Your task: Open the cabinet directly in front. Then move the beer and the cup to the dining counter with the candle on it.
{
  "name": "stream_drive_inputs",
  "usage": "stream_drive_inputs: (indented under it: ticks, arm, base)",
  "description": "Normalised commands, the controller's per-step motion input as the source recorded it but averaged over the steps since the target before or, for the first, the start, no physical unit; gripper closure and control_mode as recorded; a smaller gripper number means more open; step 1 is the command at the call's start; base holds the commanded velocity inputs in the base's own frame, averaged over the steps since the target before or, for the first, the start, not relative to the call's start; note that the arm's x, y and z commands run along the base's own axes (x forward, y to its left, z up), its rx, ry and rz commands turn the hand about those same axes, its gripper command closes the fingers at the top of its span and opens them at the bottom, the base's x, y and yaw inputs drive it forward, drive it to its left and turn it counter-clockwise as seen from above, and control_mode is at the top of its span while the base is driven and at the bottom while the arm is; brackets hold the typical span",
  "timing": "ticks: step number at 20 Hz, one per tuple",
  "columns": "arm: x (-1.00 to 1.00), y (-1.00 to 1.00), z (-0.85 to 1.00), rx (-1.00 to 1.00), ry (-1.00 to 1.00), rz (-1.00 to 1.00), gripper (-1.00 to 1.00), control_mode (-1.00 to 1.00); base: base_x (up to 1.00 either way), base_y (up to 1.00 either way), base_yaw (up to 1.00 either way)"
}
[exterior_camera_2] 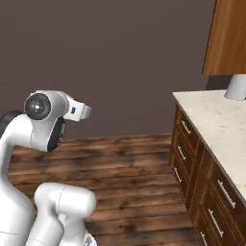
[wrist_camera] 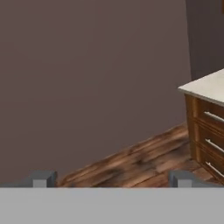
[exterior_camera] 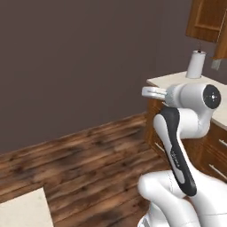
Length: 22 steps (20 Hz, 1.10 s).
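My white arm carries dark joint caps and a dark stripe. My tool's two fingertips are grey. The plain back wall is dull brown-grey. The plank floor is streaked dark brown wood. The beige speckled stone worktop tops reddish-brown drawers with brushed-metal handles. The reddish-brown wooden wall cabinet hangs above a white paper-towel roll.

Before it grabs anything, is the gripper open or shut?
Open: the gripper has its two dark fingertips far apart, nothing between them.
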Motion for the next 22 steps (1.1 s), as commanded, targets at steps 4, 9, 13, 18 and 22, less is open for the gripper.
stream_drive_inputs:
  ticks: [4, 9, 13, 18, 22]
  arm:
    - [0.00, 0.00, 0.00, 0.00, 0.00, 0.00, -1.00, 1.00]
    - [0.00, 0.00, 0.00, 0.00, 0.00, 0.00, -1.00, 1.00]
    - [0.00, 0.00, 0.00, 0.00, 0.00, 0.00, -1.00, 1.00]
    - [0.00, 0.00, 0.00, 0.00, 0.00, 0.00, -1.00, 1.00]
    - [0.00, 0.00, 0.00, 0.00, 0.00, 0.00, -1.00, 1.00]
  base:
    - [0.81, 0.00, -0.66]
    - [0.30, -0.02, -0.82]
    - [0.01, -0.19, -0.78]
    - [0.23, -0.05, -0.82]
    - [0.18, -0.07, -0.89]
